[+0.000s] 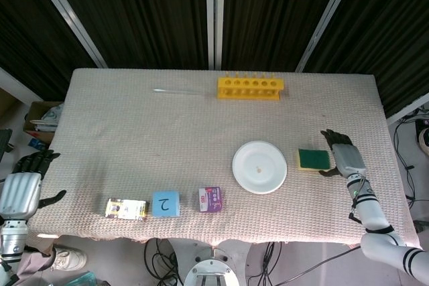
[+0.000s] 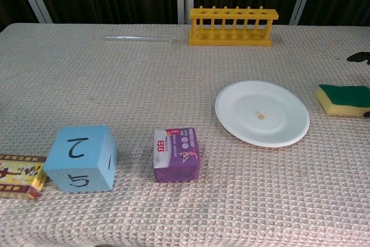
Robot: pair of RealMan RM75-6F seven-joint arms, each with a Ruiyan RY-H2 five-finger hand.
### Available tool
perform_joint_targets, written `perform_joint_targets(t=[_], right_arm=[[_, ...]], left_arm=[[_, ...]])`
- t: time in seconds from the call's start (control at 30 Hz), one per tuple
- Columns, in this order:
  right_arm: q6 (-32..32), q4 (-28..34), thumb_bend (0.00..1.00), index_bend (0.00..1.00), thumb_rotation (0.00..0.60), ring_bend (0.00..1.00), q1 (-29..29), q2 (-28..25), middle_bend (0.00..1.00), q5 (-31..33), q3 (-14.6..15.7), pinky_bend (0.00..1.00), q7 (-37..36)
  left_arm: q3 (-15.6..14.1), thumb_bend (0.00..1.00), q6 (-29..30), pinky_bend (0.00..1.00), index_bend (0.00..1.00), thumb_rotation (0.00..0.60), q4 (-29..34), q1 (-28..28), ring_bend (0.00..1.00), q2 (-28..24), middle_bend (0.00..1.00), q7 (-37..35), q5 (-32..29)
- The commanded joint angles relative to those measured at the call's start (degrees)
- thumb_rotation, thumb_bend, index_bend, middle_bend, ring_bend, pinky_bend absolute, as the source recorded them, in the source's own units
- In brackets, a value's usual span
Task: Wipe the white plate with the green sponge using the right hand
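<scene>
The white plate (image 1: 259,167) (image 2: 262,112) lies flat on the cloth, right of centre, with a small spot in its middle. To its right the green sponge (image 1: 314,159) (image 2: 344,99), green on top and yellow below, lies flat on the cloth a short gap from the plate. My right hand (image 1: 345,157) is just right of the sponge with fingers spread and nothing held; the chest view shows only a dark fingertip (image 2: 359,57) at the frame edge. My left hand (image 1: 23,185) hangs open off the table's left edge.
A yellow tube rack (image 1: 249,88) (image 2: 233,26) and a glass tube (image 1: 177,91) (image 2: 137,39) lie at the back. Along the front edge sit a yellow-red box (image 1: 126,208) (image 2: 20,174), a blue cube (image 1: 165,203) (image 2: 81,158) and a purple box (image 1: 210,199) (image 2: 176,154).
</scene>
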State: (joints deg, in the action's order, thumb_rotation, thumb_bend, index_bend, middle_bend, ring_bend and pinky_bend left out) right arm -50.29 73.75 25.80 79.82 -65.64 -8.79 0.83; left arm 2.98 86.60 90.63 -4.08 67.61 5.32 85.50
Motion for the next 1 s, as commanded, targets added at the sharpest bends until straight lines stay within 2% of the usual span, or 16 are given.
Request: perform_joint_targets(t=[0.03, 0.17, 0.3, 0.53, 0.73, 1.0], right_arm=[[1.15, 2.37, 0.04, 0.0, 0.6, 0.0, 0.47, -1.81, 0.1, -1.78, 0.68, 0.01, -1.47], [1.87, 3.67, 0.07, 0.03, 0.6, 0.0, 0.48, -3.51, 0.16, -2.92, 1.8, 0.03, -1.64], [3.62, 4.0, 0.1, 0.04, 0.6, 0.0, 0.87, -4.53, 0.18, -2.98, 2.5, 0.03, -2.38], [2.95, 2.79, 0.13, 0.11, 0.6, 0.01, 1.51, -3.2, 0.22, -4.1, 2.03, 0.06, -4.53], [1.92, 0.58, 0.18, 0.25, 0.6, 0.08, 1.73, -1.76, 0.29, -5.24, 1.94, 0.12, -6.05], [2.06, 0.05, 0.18, 0.27, 0.6, 0.08, 1.33, -2.01, 0.3, -4.29, 2.41, 0.12, -5.87]], left_arm=[[-0.08, 0.01, 0.11, 0.19, 0.22, 0.6, -0.11, 0.07, 0.17, -0.01, 0.18, -0.09, 0.07], [-0.35, 0.01, 0.22, 0.19, 0.22, 0.6, -0.22, 0.38, 0.17, 0.09, 0.18, -0.48, -0.05], [-0.58, 0.01, 0.44, 0.19, 0.22, 0.6, -0.25, 0.69, 0.17, 0.0, 0.18, -0.77, -0.05], [-0.71, 0.01, 0.66, 0.19, 0.22, 0.6, -0.33, 0.8, 0.17, -0.07, 0.18, -0.92, 0.24], [-0.9, 0.01, 1.34, 0.19, 0.22, 0.6, 0.31, 1.31, 0.17, -0.43, 0.18, -0.76, 0.37], [-1.2, 0.01, 1.2, 0.19, 0.22, 0.6, 0.91, 1.58, 0.17, -0.84, 0.18, -0.56, 0.29]])
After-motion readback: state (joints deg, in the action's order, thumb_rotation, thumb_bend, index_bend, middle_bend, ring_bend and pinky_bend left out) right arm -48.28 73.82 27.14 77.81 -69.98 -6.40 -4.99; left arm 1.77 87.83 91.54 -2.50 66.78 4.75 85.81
